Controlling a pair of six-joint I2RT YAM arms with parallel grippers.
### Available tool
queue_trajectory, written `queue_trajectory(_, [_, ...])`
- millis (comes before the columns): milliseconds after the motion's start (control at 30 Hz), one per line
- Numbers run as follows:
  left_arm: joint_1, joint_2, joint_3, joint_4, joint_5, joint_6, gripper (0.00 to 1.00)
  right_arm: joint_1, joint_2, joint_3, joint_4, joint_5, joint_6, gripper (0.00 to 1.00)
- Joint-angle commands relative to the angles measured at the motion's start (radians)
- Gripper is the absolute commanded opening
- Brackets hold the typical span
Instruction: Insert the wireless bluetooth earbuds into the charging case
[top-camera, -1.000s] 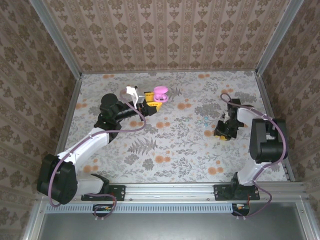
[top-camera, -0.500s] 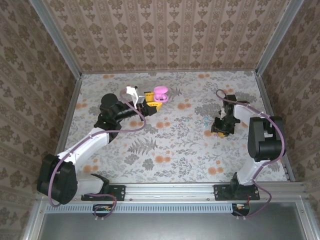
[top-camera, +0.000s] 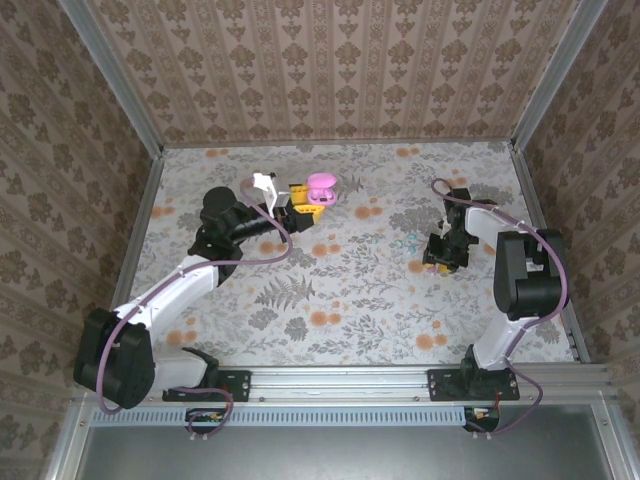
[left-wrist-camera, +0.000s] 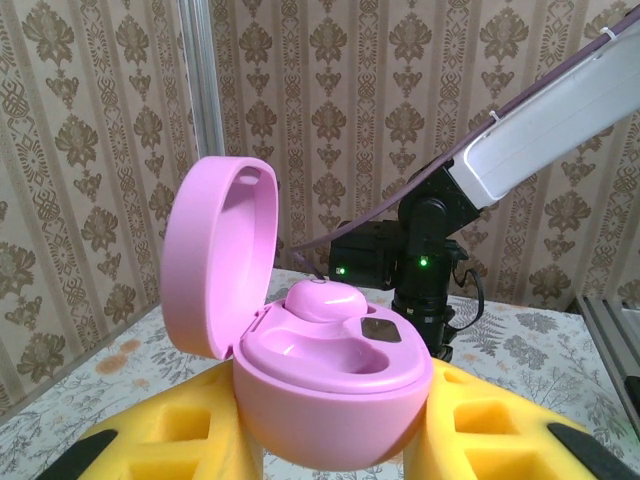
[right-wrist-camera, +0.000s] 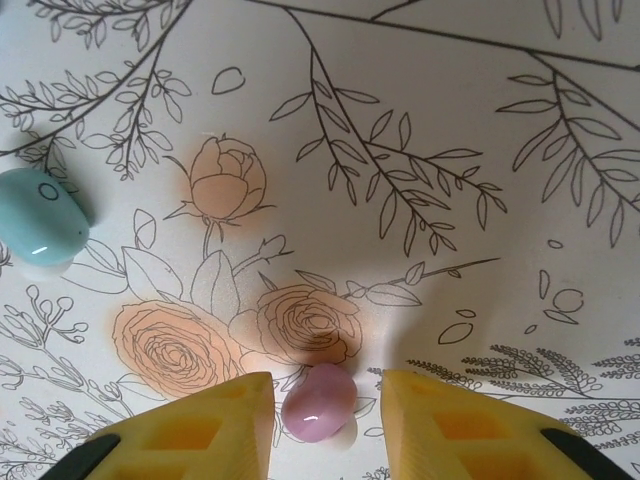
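A floral table (right-wrist-camera: 420, 140) bears a teal earbud (right-wrist-camera: 40, 218) and pink earbud (right-wrist-camera: 318, 401).

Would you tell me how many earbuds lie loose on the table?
2, in the right wrist view: a glossy pink earbud between the right gripper's open yellow jaws, a teal earbud near the left edge. Others may be hidden.
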Motion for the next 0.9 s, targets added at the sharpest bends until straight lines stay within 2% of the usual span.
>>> queue_trajectory(0, [0.004, -0.023, 0.023, 0.000, 0.007, 0.021, 0.27, 0.010, 0.014, 0.018, -0.025, 0.015, 0.029, 0.34])
queue_trajectory(233, [0.004, -0.031, 0.021, -0.004, 0.005, 0.024, 0.27, 0.025, 0.037, 0.040, -0.034, 0.015, 0.027, 0.30])
queue_trajectory(867, [0.004, -0.029, 0.022, -0.008, 0.003, 0.024, 0.27, 0.082, 0.098, 0.089, -0.096, 0.125, -0.021, 0.26])
